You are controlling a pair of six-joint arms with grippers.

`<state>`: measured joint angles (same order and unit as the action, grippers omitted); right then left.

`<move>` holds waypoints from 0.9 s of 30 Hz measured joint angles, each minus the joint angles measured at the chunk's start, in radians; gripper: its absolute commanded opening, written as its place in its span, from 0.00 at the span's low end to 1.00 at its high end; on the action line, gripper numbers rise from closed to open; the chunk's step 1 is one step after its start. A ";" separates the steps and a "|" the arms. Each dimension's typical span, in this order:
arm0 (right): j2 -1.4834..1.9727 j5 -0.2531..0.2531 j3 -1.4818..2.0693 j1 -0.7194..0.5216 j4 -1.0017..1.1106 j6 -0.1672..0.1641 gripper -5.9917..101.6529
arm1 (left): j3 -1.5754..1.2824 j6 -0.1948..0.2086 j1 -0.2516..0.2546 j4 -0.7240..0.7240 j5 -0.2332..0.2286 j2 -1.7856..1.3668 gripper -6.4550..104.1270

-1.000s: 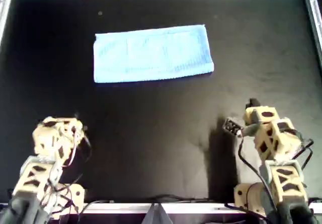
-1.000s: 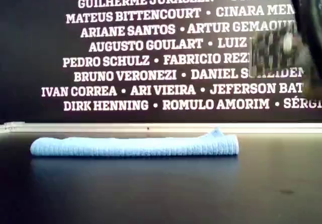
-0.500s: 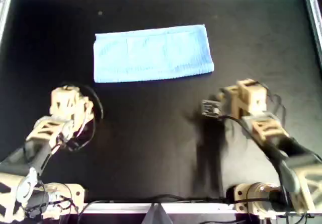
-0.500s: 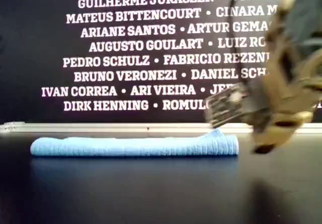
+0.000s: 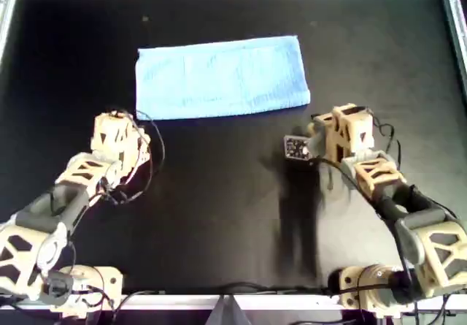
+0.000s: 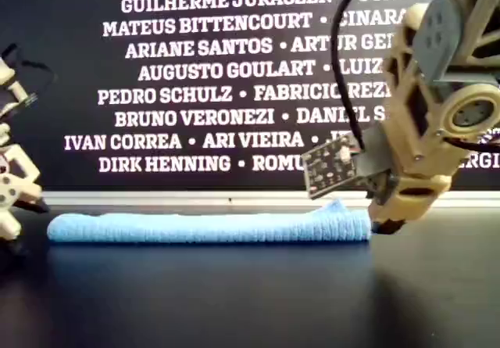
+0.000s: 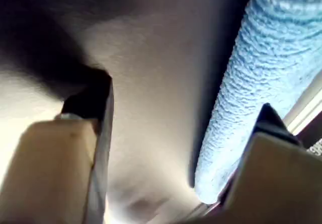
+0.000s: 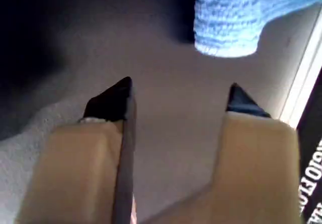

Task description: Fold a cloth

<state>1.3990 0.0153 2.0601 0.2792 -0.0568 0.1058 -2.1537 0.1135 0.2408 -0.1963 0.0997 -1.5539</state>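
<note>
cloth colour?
Light blue, plain, with a fine towel-like weave; the cloth shows best in the overhead view.

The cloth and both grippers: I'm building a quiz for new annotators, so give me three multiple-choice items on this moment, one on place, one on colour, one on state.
1. Where does the cloth lie in the overhead view?
A. between the two arms' bases
B. beyond both grippers, toward the top edge
C. draped over one arm

2. What colour is the cloth?
A. light blue
B. red
C. white

3. How do the left gripper and right gripper stand?
A. both shut on the cloth
B. one open, one shut on the cloth
C. both open, holding nothing

Answers:
1 B, it lies flat on the black table ahead of both grippers.
2 A, it shows pale blue in every view.
3 C, each wrist view shows spread fingers with bare table between them.
</note>
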 measured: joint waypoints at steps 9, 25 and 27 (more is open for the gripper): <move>-0.051 0.002 -0.037 0.011 0.000 -0.003 0.78 | 0.035 0.000 0.000 0.002 -0.002 0.040 0.96; -0.330 -0.003 -0.476 0.012 -0.287 -0.005 0.79 | 0.383 0.000 0.000 0.006 0.003 0.339 0.95; -0.382 -0.003 -0.572 0.012 -0.341 -0.005 0.78 | 0.407 0.000 0.000 0.009 0.003 0.364 0.95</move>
<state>1.0170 0.0123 1.4880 0.2915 -0.3973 0.1012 -1.7472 0.1135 0.2408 -0.1871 0.1028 -1.1904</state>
